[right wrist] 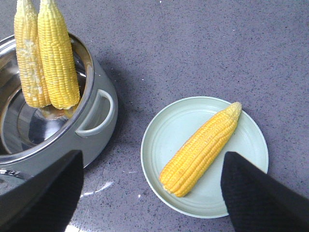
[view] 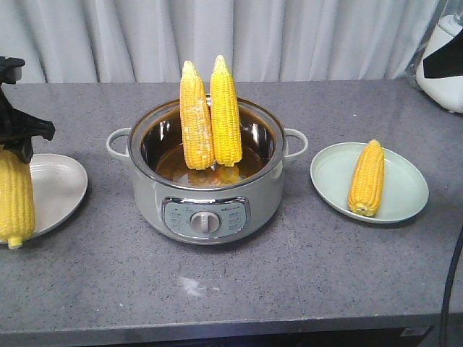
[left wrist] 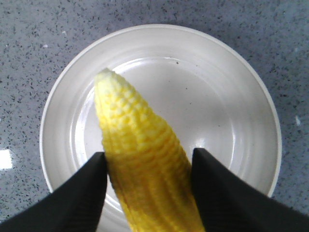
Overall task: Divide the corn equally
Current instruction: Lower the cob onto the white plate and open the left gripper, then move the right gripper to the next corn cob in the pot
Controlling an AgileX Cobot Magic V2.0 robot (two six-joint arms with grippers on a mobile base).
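Two corn cobs [view: 197, 116] [view: 225, 112] stand tip-up in the grey pot [view: 217, 189], also visible in the right wrist view [right wrist: 29, 58] [right wrist: 58, 58]. A third cob [view: 367, 178] [right wrist: 200, 147] lies on the pale green plate [view: 405, 195] [right wrist: 169, 135] at the right. My left gripper [view: 16, 148] [left wrist: 148, 159] is shut on a fourth cob [view: 14, 195] [left wrist: 140, 140]. That cob hangs tip-down over the white plate [view: 58, 188] [left wrist: 217, 96] at the left. My right gripper [right wrist: 152, 166] stands open above the table, to the right of the green plate, holding nothing.
The pot [right wrist: 99, 128] has side handles [view: 119, 141] [view: 295, 141] and a front dial [view: 205, 221]. A white and black housing [view: 445, 58] sits at the back right corner. A dark cable [view: 452, 289] runs down the right edge. A curtain hangs behind the table.
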